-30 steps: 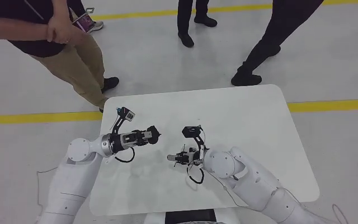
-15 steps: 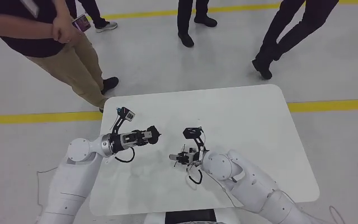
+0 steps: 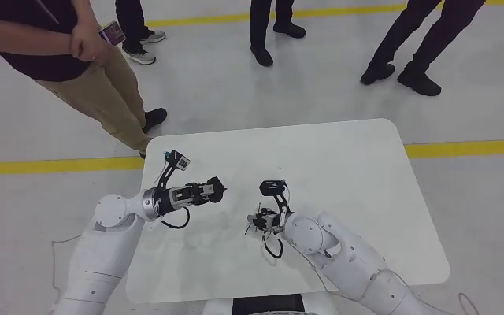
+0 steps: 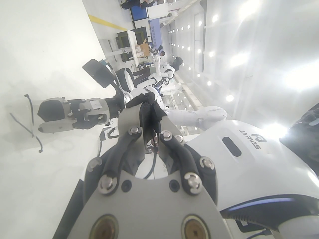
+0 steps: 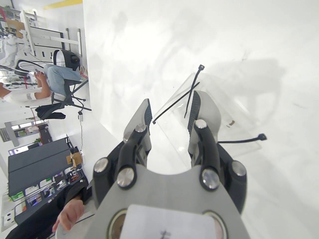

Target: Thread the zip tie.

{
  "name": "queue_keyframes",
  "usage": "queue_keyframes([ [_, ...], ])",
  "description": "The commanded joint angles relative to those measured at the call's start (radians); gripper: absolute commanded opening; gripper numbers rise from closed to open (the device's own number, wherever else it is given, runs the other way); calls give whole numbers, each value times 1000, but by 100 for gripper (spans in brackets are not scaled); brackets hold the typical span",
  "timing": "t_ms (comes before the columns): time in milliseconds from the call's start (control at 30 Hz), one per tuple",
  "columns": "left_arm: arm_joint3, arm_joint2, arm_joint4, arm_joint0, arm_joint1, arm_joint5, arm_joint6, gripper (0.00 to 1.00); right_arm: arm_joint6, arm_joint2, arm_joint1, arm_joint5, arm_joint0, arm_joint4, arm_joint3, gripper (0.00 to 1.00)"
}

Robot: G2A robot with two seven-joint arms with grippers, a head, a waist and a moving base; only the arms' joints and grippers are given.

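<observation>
Zip ties (image 5: 192, 93) cross by right hand (image 5: 172, 99)'s spread fingers (image 5: 146, 113); label (image 5: 169, 222) unreadable.

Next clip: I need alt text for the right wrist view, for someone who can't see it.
The right gripper is open over a white table, with two crossed black zip ties lying between and just past its fingertips. A third zip tie lies off to one side, and all three seem to rest on a clear sheet.
</observation>
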Motion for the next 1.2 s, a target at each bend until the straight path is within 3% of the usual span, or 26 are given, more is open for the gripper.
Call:
queue_keyframes([
  [0, 0, 0, 0, 0, 0, 0, 0, 0, 2, 6, -8, 0, -5, -16, 5, 31],
  [300, 0, 0, 0, 0, 0, 0, 0, 0, 17, 32, -46, 0, -19, -53, 34, 25],
  [533, 0, 0, 0, 0, 0, 0, 0, 0, 30, 46, -71, 0, -19, -64, 59, 15],
  [667, 0, 0, 0, 0, 0, 0, 0, 0, 35, 54, -81, 0, -20, -71, 70, 0],
  [1167, 0, 0, 0, 0, 0, 0, 0, 0, 52, 94, -103, 0, -59, -118, 38, 0],
])
